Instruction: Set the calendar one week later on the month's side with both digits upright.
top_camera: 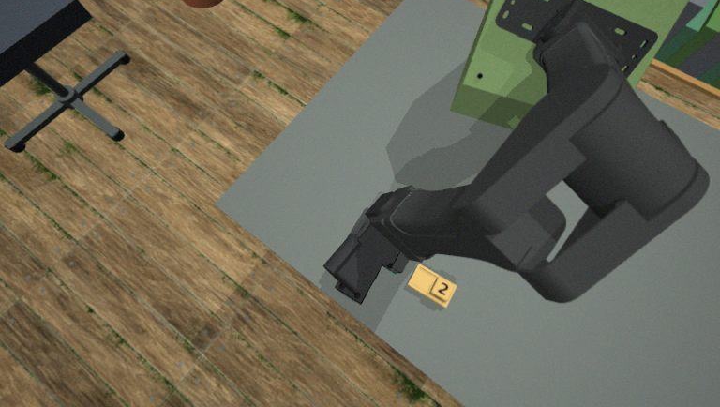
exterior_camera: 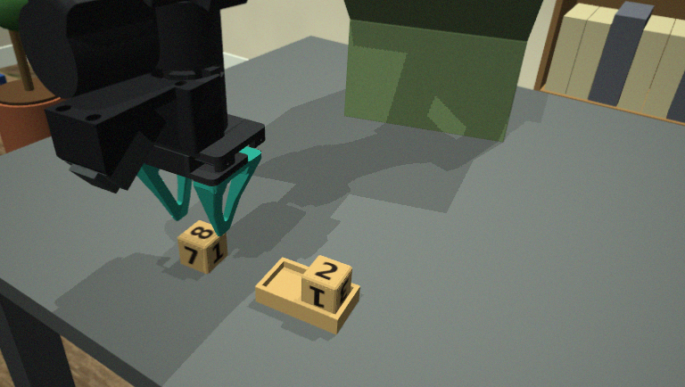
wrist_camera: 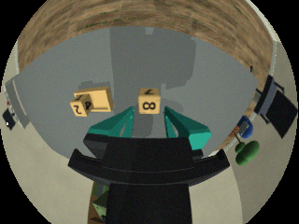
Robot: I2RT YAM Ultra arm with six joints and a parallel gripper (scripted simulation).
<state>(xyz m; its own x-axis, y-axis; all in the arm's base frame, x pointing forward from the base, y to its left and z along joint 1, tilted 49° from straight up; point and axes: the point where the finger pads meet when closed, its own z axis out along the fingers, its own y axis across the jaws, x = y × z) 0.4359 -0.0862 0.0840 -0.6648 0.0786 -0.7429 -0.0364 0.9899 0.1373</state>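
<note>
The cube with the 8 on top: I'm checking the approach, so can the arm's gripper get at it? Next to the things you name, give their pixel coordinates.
Probably yes: the gripper (exterior_camera: 198, 226) (wrist_camera: 149, 109) is open above the cube (exterior_camera: 202, 246) (wrist_camera: 149, 101), and nothing visible blocks its fingers.

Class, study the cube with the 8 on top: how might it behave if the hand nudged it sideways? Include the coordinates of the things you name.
The cube with the 8 on top (exterior_camera: 202, 247) (wrist_camera: 149, 102) would probably slide rather than roll, given its flat faces. It seems unlikely to tip, being as wide as it is tall. Its wood-like look suggests a stiff block.
</note>
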